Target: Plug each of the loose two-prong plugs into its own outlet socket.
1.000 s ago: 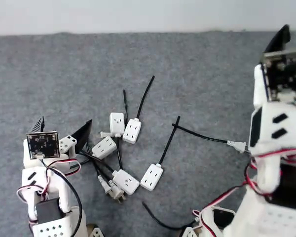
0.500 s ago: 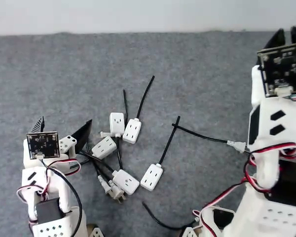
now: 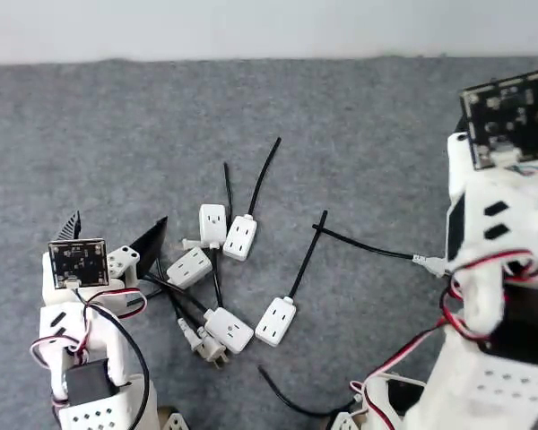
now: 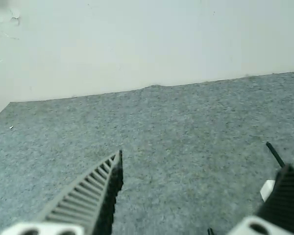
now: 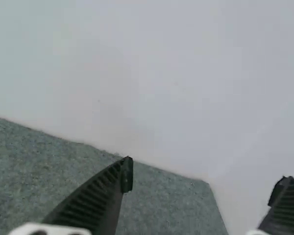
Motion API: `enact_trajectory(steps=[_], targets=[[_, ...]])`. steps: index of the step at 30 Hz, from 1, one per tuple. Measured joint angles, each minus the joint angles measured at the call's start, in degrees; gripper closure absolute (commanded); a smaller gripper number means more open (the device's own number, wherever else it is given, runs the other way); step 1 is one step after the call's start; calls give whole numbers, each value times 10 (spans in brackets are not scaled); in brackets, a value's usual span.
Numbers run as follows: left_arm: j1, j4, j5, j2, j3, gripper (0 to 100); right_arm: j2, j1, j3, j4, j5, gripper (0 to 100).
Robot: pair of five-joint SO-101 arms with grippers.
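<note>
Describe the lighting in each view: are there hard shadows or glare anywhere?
High view: soft, even light; the white outlet sockets cast barely any shadow on the grey mat, no glare. Left wrist view: evenly lit wall, no glare. Right wrist view: the wall shades gently, no hard shadow.

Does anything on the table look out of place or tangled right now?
Yes. The outlet sockets and their black cords lie crossed in a loose heap near the left arm, while one plug sits apart, beside the right arm.
</note>
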Motion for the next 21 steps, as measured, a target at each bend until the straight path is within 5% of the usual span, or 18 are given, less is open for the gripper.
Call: enact_trajectory(steps=[4, 21], targets=[[0, 0, 0, 0, 0, 555, -2, 2, 40, 0, 0, 983], [0, 0, 0, 0, 0, 555, -4, -23, 302, 88, 24, 991]])
